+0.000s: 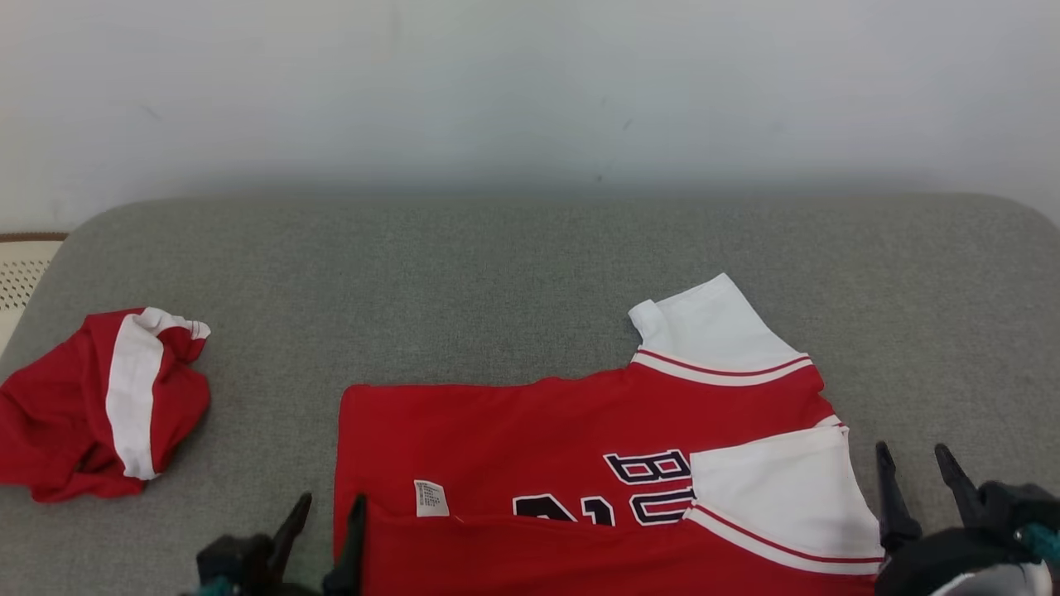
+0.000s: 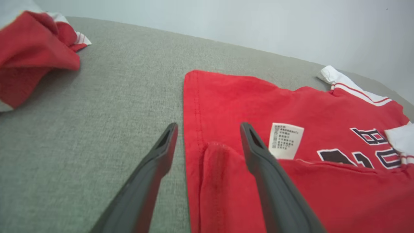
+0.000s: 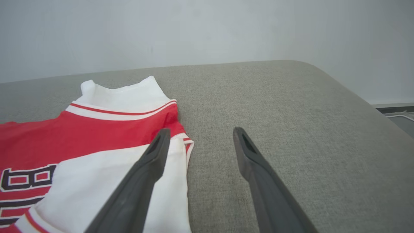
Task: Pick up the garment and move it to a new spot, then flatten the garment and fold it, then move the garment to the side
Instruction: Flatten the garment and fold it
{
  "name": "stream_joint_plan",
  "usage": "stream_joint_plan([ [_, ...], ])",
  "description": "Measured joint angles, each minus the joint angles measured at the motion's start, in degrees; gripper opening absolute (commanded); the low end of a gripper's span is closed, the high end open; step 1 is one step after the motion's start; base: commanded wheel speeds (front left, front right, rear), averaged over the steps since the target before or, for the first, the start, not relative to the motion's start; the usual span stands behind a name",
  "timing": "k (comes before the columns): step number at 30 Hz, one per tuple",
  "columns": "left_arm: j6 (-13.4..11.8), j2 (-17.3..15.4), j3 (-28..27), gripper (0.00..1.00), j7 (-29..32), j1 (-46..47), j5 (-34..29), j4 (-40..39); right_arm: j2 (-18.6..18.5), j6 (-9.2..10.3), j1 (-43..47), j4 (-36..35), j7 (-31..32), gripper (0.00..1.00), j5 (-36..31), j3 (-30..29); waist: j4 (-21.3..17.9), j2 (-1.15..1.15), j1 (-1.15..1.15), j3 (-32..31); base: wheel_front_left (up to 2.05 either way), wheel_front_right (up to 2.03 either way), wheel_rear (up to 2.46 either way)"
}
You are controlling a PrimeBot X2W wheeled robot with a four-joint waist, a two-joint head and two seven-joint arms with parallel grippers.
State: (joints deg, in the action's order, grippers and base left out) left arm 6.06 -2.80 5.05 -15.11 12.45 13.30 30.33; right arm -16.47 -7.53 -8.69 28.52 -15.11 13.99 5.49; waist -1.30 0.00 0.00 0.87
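Note:
The garment (image 1: 580, 463) is a red jersey with white sleeves and dark lettering, lying flat on the grey cushion with its near edge folded up over itself. My left gripper (image 1: 330, 513) stands open at the jersey's near left corner; in the left wrist view my left gripper (image 2: 208, 127) straddles the folded red hem (image 2: 223, 181) with nothing held. My right gripper (image 1: 915, 459) is open just right of the white sleeve (image 1: 778, 488); seen from the wrist, my right gripper (image 3: 200, 132) has its left finger over the garment's (image 3: 97, 145) sleeve edge.
A second crumpled red and white cloth (image 1: 99, 406) lies at the cushion's left end, also in the left wrist view as a red heap (image 2: 32, 55). The grey cushion (image 1: 530, 273) reaches back to a pale wall. Its right edge (image 3: 372, 106) rounds off nearby.

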Motion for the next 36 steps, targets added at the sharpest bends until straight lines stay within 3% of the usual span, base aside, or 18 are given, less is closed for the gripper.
stream_joint_plan([
  [11,0.89,-0.03,3.02,1.00,0.00,20.39,-2.40,11.79,-0.32,0.00,-9.57,-0.66,-0.01,1.00,0.13,5.48,0.13,0.01,0.02,6.88,0.00,0.00,0.00],
  [17,-0.13,-0.19,2.75,1.00,0.00,27.35,-2.43,21.18,-0.23,0.00,-10.81,-0.82,-0.01,1.00,1.68,5.93,-0.66,0.01,0.02,9.25,0.00,0.00,0.00],
  [24,-0.69,-0.47,2.34,1.00,0.00,31.71,-2.81,26.68,-0.65,0.00,-11.84,-1.60,-0.01,1.00,2.19,6.10,-2.08,0.01,0.01,11.20,0.00,0.00,0.00],
  [25,-0.69,-0.48,2.35,0.87,0.01,32.18,-2.81,27.08,-0.68,0.00,-11.98,-1.75,-0.01,1.00,2.20,6.01,-2.21,0.01,0.01,11.43,0.00,0.00,0.00],
  [26,-0.69,-0.47,2.32,0.56,0.00,32.56,-2.81,27.59,-0.75,0.00,-12.02,-1.83,-0.01,1.00,2.21,5.87,-2.32,0.01,0.01,11.65,0.00,0.00,0.00],
  [27,-0.69,-0.45,2.30,0.37,0.00,32.67,-2.80,28.17,-0.87,0.00,-12.07,-1.90,0.00,1.00,2.23,5.79,-2.40,0.01,0.01,11.86,0.00,0.00,0.00],
  [28,-0.70,-0.45,2.26,0.30,0.00,32.67,-2.79,28.55,-0.97,0.00,-12.24,-2.07,0.00,1.00,2.43,5.68,-2.46,0.01,0.01,12.03,0.00,0.00,0.00],
  [29,-0.71,-0.44,2.23,0.30,0.00,32.68,-2.79,28.60,-1.07,0.00,-12.68,-2.20,0.00,1.00,2.70,5.58,-2.51,0.01,0.01,12.21,0.00,0.00,0.00],
  [30,-0.88,-0.43,2.19,0.00,0.00,32.75,-2.79,28.49,-1.16,0.00,-13.17,-2.37,-0.01,1.00,2.79,5.54,-2.51,0.01,0.01,12.35,0.00,0.00,0.00],
  [36,-1.12,-0.24,1.77,0.00,0.00,32.51,-2.94,23.60,-2.61,0.00,-16.09,-1.93,-0.01,1.00,4.12,6.26,-1.60,0.01,0.00,12.87,0.00,0.00,0.00],
])
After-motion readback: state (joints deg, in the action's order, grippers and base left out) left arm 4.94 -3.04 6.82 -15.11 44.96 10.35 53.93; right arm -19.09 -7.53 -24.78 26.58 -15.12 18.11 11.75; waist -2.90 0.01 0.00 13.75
